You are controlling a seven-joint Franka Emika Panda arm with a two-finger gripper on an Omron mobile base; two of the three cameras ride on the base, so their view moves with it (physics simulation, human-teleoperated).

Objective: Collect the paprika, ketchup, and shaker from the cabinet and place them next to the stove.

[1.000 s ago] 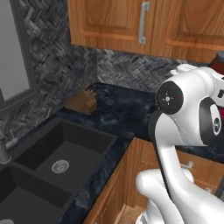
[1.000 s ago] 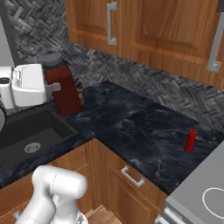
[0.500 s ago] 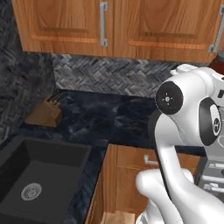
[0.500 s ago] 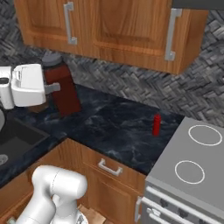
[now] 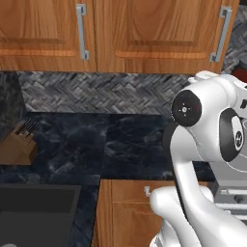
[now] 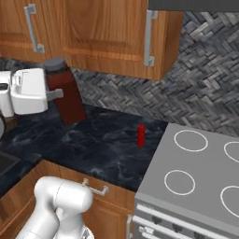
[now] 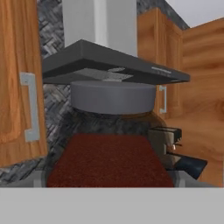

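Paprika [image 6: 67, 95]: a tall, dark red-brown jar with a grey-black lid, held in the air just beside the white hand, above the dark marble table [image 6: 93, 144] and in front of the closed wood cupboards [image 6: 107, 37].
Paprika, close up [image 7: 109, 144]: red-brown body and grey lid loom large in the hand view; any label is hard to make out.
Axis: the jar's long axis runs near upright, lid up, leaning slightly in the right base view.
Jaws: spread wide and grasping the paprika at its sides.
Ketchup [image 6: 141, 135]: a slim bright-red bottle, upright on the table, cap up, just beside the left edge of the stove [image 6: 196, 177].
Knife block [image 5: 19, 144]: at the table's left in the left base view.
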